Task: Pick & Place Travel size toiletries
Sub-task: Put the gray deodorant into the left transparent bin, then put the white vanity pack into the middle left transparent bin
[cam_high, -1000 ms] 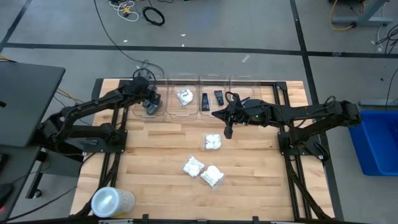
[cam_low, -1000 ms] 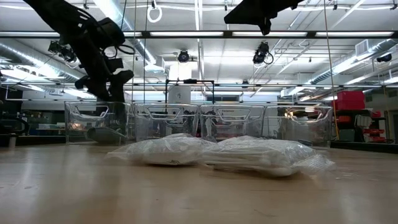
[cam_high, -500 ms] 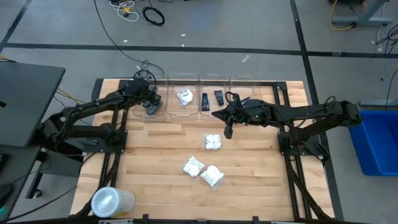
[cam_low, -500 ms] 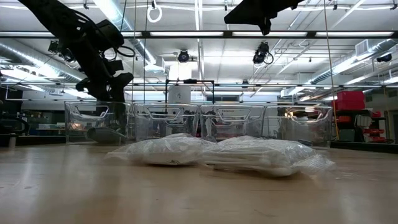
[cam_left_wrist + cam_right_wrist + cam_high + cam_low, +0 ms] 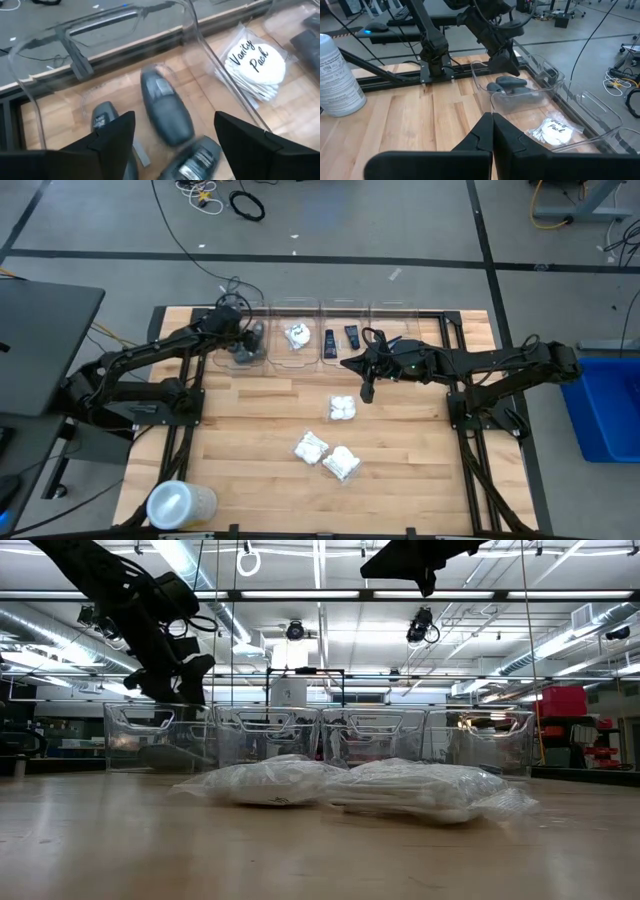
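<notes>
Dropped grey case point(image 5: 166, 112) now lies below left jaws, untouched.

left gripper point(image 5: 170, 140) | jaws spread wider than a second ago, nothing between them | dark oval case point(image 5: 166, 114) now lies loose in leftmost bin point(image 5: 45, 55), 11 o'clock of the table | arm slightly lowered

Clear glossy plastic bins point(image 5: 210, 55) (wood table point(image 5: 260, 430))

table point(image 5: 250, 415): wood | on it: clear bins point(image 5: 322, 340), white packets point(image 5: 326, 454), round container point(image 5: 178, 505)
</notes>
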{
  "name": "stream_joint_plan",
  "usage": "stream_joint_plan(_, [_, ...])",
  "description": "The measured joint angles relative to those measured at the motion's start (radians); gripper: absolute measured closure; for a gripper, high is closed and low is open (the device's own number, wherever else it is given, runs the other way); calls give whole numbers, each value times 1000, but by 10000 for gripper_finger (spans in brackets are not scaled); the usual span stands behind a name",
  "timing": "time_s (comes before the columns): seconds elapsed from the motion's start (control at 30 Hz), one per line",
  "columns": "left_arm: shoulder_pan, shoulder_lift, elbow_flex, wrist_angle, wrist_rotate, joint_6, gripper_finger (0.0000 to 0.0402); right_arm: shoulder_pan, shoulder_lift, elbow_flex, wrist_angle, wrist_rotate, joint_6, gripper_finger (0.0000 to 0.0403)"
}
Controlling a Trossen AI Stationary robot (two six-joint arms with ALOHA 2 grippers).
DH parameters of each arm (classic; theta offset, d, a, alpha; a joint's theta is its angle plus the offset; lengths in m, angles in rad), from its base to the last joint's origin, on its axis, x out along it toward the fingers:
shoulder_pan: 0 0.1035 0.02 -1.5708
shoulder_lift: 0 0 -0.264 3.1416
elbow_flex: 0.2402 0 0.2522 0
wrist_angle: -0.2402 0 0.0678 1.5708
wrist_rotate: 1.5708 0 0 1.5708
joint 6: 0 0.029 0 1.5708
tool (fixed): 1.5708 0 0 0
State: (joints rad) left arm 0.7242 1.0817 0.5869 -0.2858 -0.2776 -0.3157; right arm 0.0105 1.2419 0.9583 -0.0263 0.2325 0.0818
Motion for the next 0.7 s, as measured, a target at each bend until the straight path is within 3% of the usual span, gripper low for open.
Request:
stream_joint_plan(0.33, [-3,-3,11,-22,46,-13,129,0,0,0,0,0,0,400])
stream_joint_plan(0.7, [-78,-3,42,-12,76,-68,166,3,0,0,0,0,0,400])
